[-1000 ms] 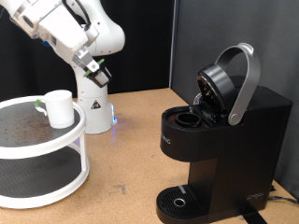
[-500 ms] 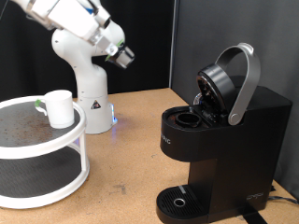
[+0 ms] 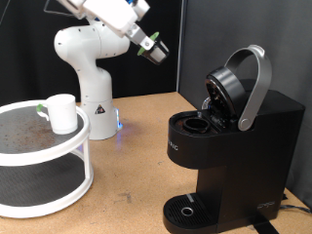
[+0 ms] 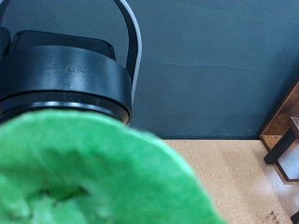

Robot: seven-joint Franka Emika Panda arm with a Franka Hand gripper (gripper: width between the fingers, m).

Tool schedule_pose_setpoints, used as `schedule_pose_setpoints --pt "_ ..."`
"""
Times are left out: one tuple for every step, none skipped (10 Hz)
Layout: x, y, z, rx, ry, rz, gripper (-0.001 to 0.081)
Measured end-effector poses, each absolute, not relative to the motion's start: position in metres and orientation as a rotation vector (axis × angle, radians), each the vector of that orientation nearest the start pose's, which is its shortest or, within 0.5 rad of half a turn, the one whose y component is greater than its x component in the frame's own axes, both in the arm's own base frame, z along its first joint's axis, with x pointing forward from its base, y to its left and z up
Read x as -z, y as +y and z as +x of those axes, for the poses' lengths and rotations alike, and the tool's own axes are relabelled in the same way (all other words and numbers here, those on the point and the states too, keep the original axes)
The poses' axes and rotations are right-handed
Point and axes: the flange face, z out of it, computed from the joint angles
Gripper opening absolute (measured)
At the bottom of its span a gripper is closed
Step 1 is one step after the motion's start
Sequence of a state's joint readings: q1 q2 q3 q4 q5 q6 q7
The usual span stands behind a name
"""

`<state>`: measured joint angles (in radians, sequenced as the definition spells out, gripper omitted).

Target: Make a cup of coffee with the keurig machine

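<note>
One robot gripper (image 3: 156,50) hangs high above the table, to the exterior view's left of the single keurig machine (image 3: 229,146), whose lid stands raised; whether its fingers are apart or clamped cannot be told. A blurred green mass (image 4: 93,168) fills the wrist view before the machine's brew head (image 4: 65,79). One white cup (image 3: 62,113) sits on the two-tier round stand (image 3: 44,185), well apart from the machine.

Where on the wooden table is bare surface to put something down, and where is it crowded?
Bare wood lies between the white two-tier stand and the keurig machine, in front of the robot base. The stand's top tier is free beside the cup. The gripper hangs high above this gap. It is crowded at the machine's open brew head.
</note>
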<state>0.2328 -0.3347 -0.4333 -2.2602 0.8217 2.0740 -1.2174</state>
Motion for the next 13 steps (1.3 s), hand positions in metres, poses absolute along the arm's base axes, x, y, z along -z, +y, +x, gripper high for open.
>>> schedule_pose_setpoints --pt "-0.515 -0.069 0.473 0.821 -0.782 -2.294 0.0476" --pt "-0.517 -0.066 0.475 0.841 -0.790 -2.312 0.0476" --pt "-0.516 -0.066 0.475 0.833 -0.788 -2.306 0.0476" --pt "-0.515 -0.068 0.473 0.830 -0.796 -2.269 0.0476" --pt "-0.515 -0.072 0.472 0.852 -0.795 -2.245 0.0476" --pt "-0.514 -0.072 0.472 0.859 -0.791 -2.249 0.0476" --pt "-0.510 -0.067 0.474 0.850 -0.789 -2.266 0.0476" --pt "-0.504 -0.060 0.476 0.832 -0.793 -2.285 0.0476" --pt "-0.495 -0.052 0.479 0.810 -0.806 -2.299 0.0476" --pt "-0.488 -0.043 0.481 0.789 -0.820 -2.304 0.0476" --pt "-0.483 -0.035 0.483 0.772 -0.835 -2.305 0.0476" --pt "-0.478 -0.028 0.483 0.759 -0.848 -2.305 0.0476" --pt "-0.474 -0.021 0.482 0.741 -0.864 -2.303 0.0476"
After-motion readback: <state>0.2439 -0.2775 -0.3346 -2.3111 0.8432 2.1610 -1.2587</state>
